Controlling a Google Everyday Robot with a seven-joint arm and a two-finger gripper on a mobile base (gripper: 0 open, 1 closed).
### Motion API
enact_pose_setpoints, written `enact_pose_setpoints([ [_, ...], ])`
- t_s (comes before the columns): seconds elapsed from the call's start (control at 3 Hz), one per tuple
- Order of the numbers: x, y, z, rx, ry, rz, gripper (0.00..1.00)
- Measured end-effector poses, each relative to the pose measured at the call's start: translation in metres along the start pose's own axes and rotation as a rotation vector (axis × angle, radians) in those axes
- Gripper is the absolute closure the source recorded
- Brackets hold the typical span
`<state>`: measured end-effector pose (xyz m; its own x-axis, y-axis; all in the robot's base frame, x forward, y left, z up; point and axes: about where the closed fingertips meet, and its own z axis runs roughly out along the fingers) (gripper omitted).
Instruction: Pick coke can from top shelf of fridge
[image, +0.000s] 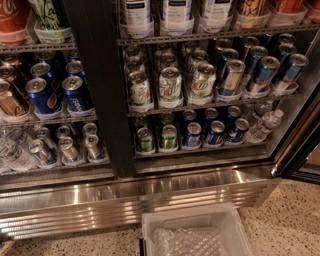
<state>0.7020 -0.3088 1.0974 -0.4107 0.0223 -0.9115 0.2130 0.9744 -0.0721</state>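
Speckled floor (295, 220) runs along the foot of the fridge (125, 200), whose ribbed steel base shines across the lower part of the view. A wide black post (100, 100) splits the fridge into a left and a right bay. The top shelf (200, 39) is a grey wire rack running along the upper edge, with clear trays on it. In the upper left corner, on the left part of that shelf, sits what looks like the coke can (11, 17), red with white script, cut off by the frame; just beside it to the right is a green-and-white can (50, 17). On the right part of the shelf stand white bottles (175, 12). The rack below holds blue cans (42, 92) on the left and green-white cans (170, 85) on the right, with more blue-and-silver cans (260, 72) toward the right edge. A water bottle (265, 125) stands at the right end of the lowest rack. A white bin (220, 220) lined with bubble wrap (187, 242) sits on the floor by the base, at the bottom edge. The gripper is shut but out of view from here, so I cannot tell whether it holds anything.
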Motion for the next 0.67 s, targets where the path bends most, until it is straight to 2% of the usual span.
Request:
enact_pose_setpoints([
  [0.67, 0.0015, -0.0011, -0.0088, -0.001, 0.016, -0.017, 1.0],
])
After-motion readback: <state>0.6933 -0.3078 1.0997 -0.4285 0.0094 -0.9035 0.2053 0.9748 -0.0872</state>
